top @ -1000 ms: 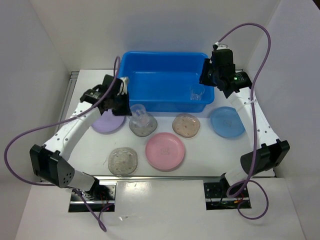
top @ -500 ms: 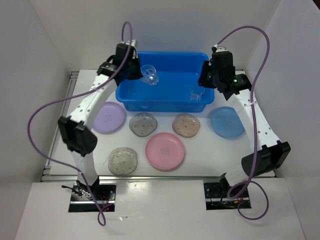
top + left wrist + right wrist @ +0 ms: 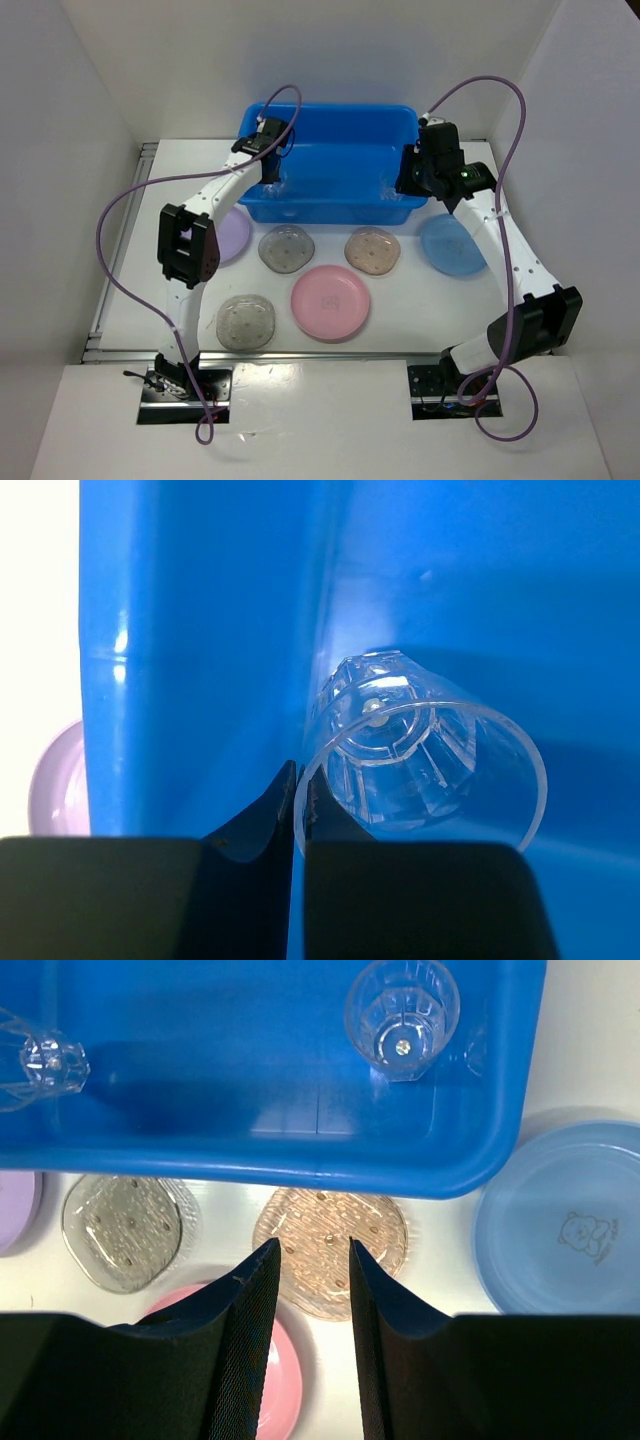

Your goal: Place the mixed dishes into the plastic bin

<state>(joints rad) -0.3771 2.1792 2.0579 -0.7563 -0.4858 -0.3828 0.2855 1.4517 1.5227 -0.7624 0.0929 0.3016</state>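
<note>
Inside plastic bin (image 3: 340,160), left jaws pinching clear cup (image 3: 420,750)

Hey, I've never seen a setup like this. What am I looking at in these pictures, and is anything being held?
Two robot arms stand at a table's edge, each ending in a two-finger gripper. One picture looks down from above; the other two come from cameras on the wrists. A blue bin stands at the back with one clear cup inside. The left gripper pinches a second cup by its rim, inside the bin. The right gripper is open, holding nothing. In front lie six plates: lavender, pink, blue, tan, two greyish.
</note>
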